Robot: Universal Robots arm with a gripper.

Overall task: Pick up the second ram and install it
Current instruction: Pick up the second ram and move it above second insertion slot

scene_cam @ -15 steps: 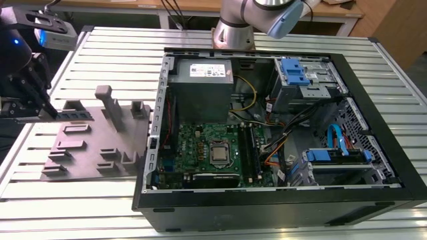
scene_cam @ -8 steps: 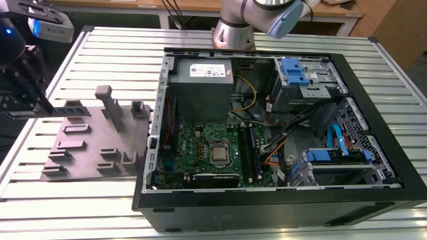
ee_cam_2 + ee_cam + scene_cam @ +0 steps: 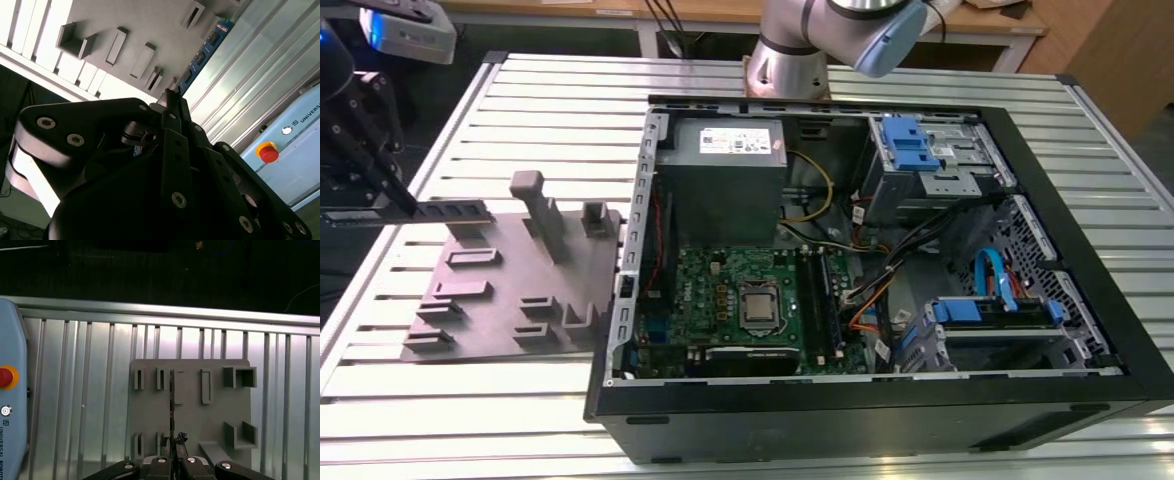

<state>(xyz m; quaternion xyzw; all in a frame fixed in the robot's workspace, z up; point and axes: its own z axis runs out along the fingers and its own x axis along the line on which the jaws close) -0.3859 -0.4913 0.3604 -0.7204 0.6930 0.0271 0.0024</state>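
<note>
Closest to your pincer is the grey fixture plate (image 3: 507,300), directly below it, with its pockets and upright posts (image 3: 531,200). In the exterior view, those posts stand between the held stick and the case. The plate rests on the slatted metal table (image 3: 520,110). A pale blue pendant (image 3: 10,390) with a red button (image 3: 268,152) lies near the plate. Well apart, towards the exterior view's right, the open computer case (image 3: 854,405) shows its green motherboard (image 3: 720,285) and silver processor (image 3: 762,305).

The second ram (image 3: 454,212) is a long, thin board with a row of dark chips. It looks bluish in the second wrist view and shows edge-on in the first wrist view. It hangs over the plate's far edge.

Your gripper (image 3: 398,206) is pressed together on the stick near its middle, and the ends jut out on both sides of the fingertips.
</note>
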